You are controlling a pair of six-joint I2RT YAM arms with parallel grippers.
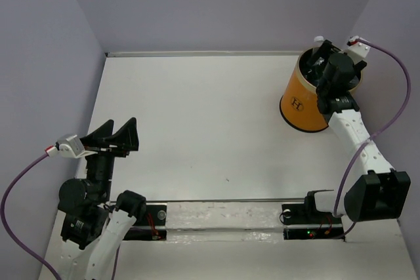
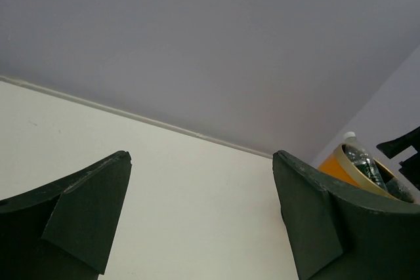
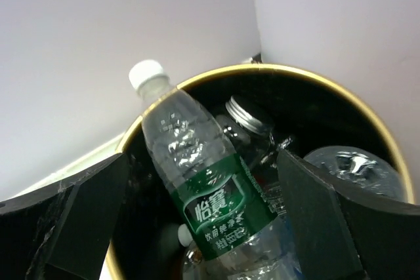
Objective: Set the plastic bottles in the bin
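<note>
Pale walls [image 1: 197, 4] were seen behind the bin [image 1: 298, 106]; inside it a green-labelled bottle [image 3: 216, 208] was leaned cap-up, just beneath the spread right gripper [image 3: 202, 157]; the left gripper [image 1: 120, 122], also spread, was well apart.

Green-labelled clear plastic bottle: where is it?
The green-labelled bottle leans inside the orange cylindrical bin at the table's far right, white cap above the rim, below the right gripper.

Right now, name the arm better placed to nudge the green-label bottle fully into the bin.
Right, probably. The right tool hangs open directly over the bin, above the green-label bottle leaning on its rim. The left tool, also open, is far off at the near left.
</note>
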